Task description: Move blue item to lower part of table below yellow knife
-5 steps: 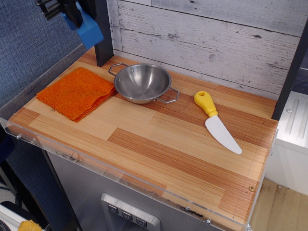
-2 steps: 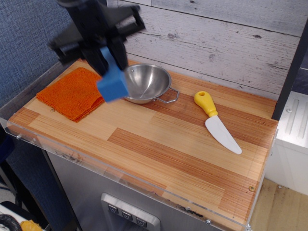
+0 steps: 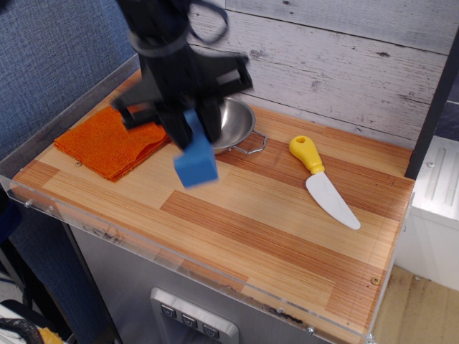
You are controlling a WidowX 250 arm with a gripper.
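Note:
My black gripper [image 3: 191,136] is shut on the blue block [image 3: 196,165] and holds it in the air over the middle left of the wood-plank table [image 3: 272,236]. The arm is blurred with motion and hides part of the bowl. The yellow knife [image 3: 323,180] lies flat at the right of the table, yellow handle toward the back wall, white blade pointing to the front right. The block hangs well to the left of the knife.
A steel bowl [image 3: 239,123] with wire handles stands at the back, partly behind my arm. A folded orange cloth [image 3: 104,142] lies at the back left. A clear acrylic rim [image 3: 143,244] runs along the front edge. A dark post [image 3: 434,107] stands at the right.
My gripper has carried the blue block from high at the back left corner down and to the right, over the cloth's edge and now in front of the bowl.

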